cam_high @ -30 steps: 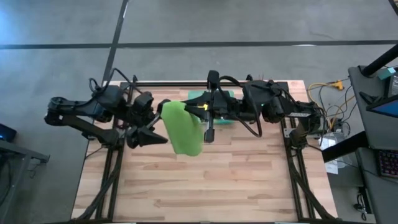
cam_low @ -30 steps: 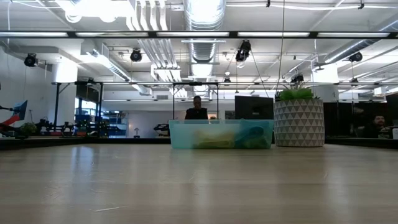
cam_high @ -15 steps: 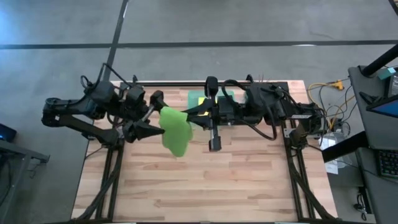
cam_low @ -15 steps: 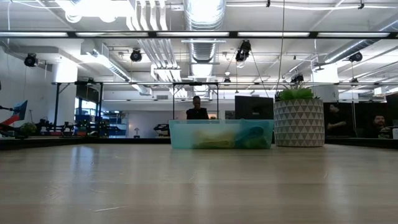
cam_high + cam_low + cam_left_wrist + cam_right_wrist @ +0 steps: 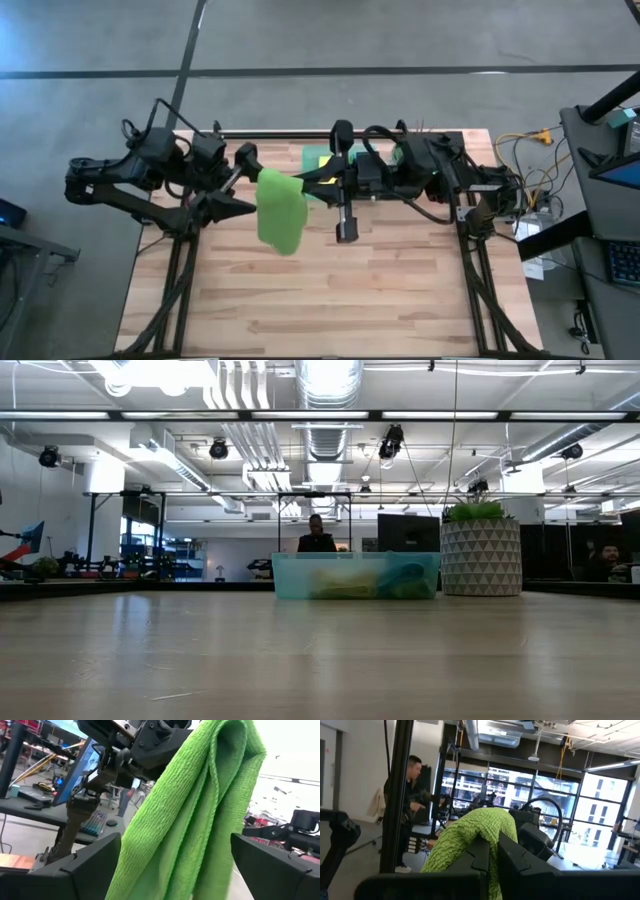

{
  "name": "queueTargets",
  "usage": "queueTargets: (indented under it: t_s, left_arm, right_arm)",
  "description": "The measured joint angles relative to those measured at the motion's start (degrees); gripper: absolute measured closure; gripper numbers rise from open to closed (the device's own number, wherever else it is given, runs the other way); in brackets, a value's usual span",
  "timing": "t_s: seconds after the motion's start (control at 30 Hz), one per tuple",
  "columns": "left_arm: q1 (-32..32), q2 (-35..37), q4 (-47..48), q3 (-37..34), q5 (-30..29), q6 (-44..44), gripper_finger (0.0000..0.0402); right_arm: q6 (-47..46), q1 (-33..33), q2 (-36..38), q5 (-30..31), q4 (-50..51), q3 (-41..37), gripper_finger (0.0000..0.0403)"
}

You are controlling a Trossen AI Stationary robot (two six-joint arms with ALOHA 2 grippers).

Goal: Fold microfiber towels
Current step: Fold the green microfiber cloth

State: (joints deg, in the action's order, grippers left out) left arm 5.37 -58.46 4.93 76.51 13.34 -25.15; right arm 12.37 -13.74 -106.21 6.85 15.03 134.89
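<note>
Clamped on a top corner of the lime towel (image 5: 279, 208), the right gripper (image 5: 303, 184) holds it hanging above the table (image 5: 380, 290); the left gripper (image 5: 238, 180) stands wide open beside the cloth. It should close on the opposite top corner, probably just clear of the fold, before both spread it flat. Other towels sit in the tray (image 5: 355, 575).

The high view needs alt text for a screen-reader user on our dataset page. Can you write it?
Seen from above, the right gripper holds a lime green towel in the air over a wooden table, its fingers pinched on the cloth's top edge. The left gripper sits open beside the towel; a green tray lies at the far edge.
</note>
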Motion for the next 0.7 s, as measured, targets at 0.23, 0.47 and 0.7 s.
queueTargets:
  t_s: [0.23, 0.47, 0.7]
  left_arm:
    - [0.0, 0.0, -1.1, 0.0, 3.3, 0.0, 0.0043]
    - [0.0, -0.4, -3.0, 0.1, 9.2, -2.2, 0.0042]
    - [0.0, -1.9, -3.3, 0.2, 9.2, -2.6, 0.0043]
  right_arm:
    - [-0.4, 0.0, 0.0, -1.9, -0.6, 0.0, 0.0394]
    - [-0.8, 0.0, -0.1, -3.6, -0.7, 0.0, 0.0394]
    - [-2.3, 0.0, -0.5, -10.1, -4.1, 0.0, 0.0394]
